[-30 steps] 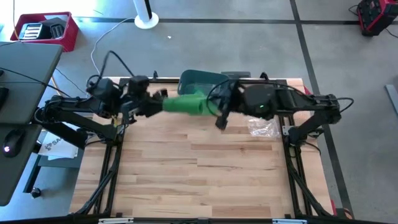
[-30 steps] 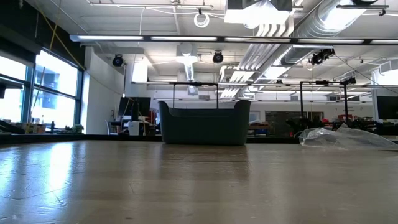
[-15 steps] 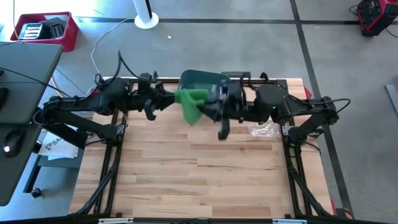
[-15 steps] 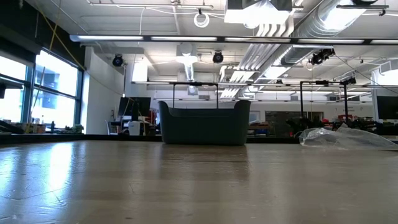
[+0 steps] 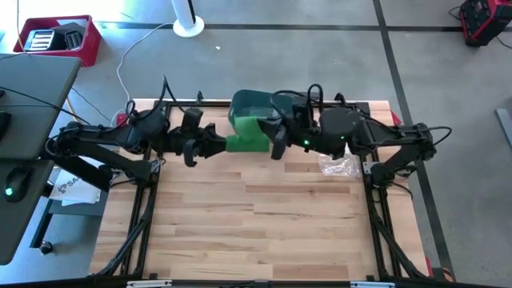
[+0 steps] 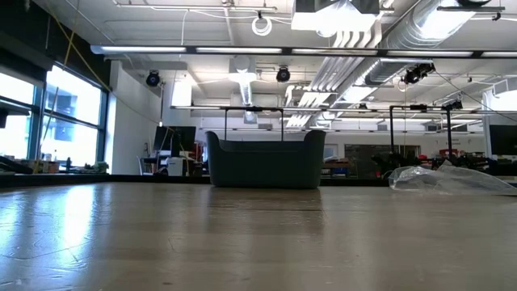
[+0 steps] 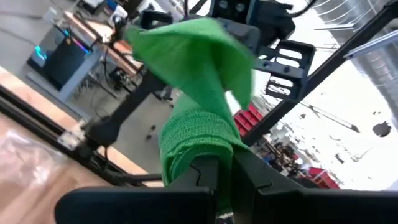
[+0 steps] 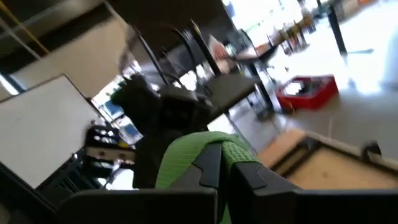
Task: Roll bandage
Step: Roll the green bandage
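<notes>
Left gripper [image 5: 214, 142] is clamped on one end of the green bandage [image 5: 246, 138], held up in the air over the far part of the tabletop [image 5: 256, 216], near the middle of the far edge. Right gripper [image 5: 276, 138] is clamped on the other end. Both arms come in from their own sides and meet there, wrists facing each other, bandage bridging the short gap between them.

Left wrist view: fingers [image 7: 208, 177] closed tight on a bunched, twisted end of the bandage [image 7: 198, 118]; the cloth fans wider toward the right arm behind it. Right wrist view: fingers [image 8: 211, 171] closed on a folded green edge [image 8: 196, 152], left arm blurred beyond.

Bandage is off the wood entirely; the low view shows no arms and no green at table height.

Dark green bin [image 5: 254, 104] sits at the far edge of the tabletop, just behind the bandage; in the low view it stands upright [image 6: 265, 159] mid-table. Crumpled clear plastic wrapper [image 5: 339, 165] lies on the wood toward the right edge, under the right arm, also seen low [image 6: 448, 179]. Near half of the tabletop carries nothing else.
</notes>
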Available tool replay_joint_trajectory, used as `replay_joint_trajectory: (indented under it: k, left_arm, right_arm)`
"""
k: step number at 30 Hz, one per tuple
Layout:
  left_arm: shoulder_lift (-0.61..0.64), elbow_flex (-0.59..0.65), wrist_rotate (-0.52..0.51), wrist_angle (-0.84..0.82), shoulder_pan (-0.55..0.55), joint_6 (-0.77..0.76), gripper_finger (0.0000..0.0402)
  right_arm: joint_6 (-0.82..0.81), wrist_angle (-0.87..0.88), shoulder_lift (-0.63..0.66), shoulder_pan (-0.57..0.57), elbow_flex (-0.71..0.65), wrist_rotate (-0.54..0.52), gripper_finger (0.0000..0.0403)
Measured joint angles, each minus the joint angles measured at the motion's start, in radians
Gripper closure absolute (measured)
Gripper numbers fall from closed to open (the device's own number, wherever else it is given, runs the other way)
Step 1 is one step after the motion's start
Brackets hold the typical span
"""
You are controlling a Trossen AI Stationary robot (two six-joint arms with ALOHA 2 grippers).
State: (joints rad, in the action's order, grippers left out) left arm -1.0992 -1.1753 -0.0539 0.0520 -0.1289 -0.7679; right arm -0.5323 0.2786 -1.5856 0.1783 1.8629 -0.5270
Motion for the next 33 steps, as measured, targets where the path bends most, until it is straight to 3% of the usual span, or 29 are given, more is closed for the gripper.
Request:
replay_joint_trajectory:
  k: [4, 11, 16, 18, 22, 26, 30, 33]
  left_arm:
    - [-0.001, 0.001, -0.009, -0.042, -0.019, -0.042, 0.0394]
    - [-0.005, 0.000, -0.098, -0.177, -0.017, 0.026, 0.0394]
    - [-0.009, 0.001, -0.048, -0.107, -0.020, 0.115, 0.0394]
    - [-0.008, 0.001, -0.056, -0.109, -0.022, 0.115, 0.0394]
    - [-0.007, 0.001, -0.095, -0.170, -0.022, 0.100, 0.0394]
    - [-0.009, 0.001, -0.112, -0.187, -0.023, 0.108, 0.0394]
    - [-0.010, 0.001, -0.023, -0.141, -0.042, 0.270, 0.0394]
    - [-0.006, 0.001, -0.025, -0.150, -0.052, 0.306, 0.0394]
  right_arm:
    - [-0.085, 0.091, 0.001, -0.002, 0.000, 0.023, 0.0385]
    - [-0.025, 0.034, 0.001, -0.006, 0.000, 0.224, 0.0295]
    - [-0.154, 0.119, 0.002, -0.018, 0.000, 0.093, 0.0285]
    - [-0.197, 0.155, 0.002, -0.027, 0.000, 0.087, 0.0284]
    - [-0.200, 0.176, 0.002, -0.047, 0.000, 0.210, 0.0268]
    - [-0.132, 0.126, 0.002, -0.077, 0.000, 0.404, 0.0242]
    - [-0.205, 0.190, 0.003, -0.110, 0.000, 0.389, 0.0232]
    - [-0.201, 0.205, 0.002, -0.140, 0.000, 0.525, 0.0232]
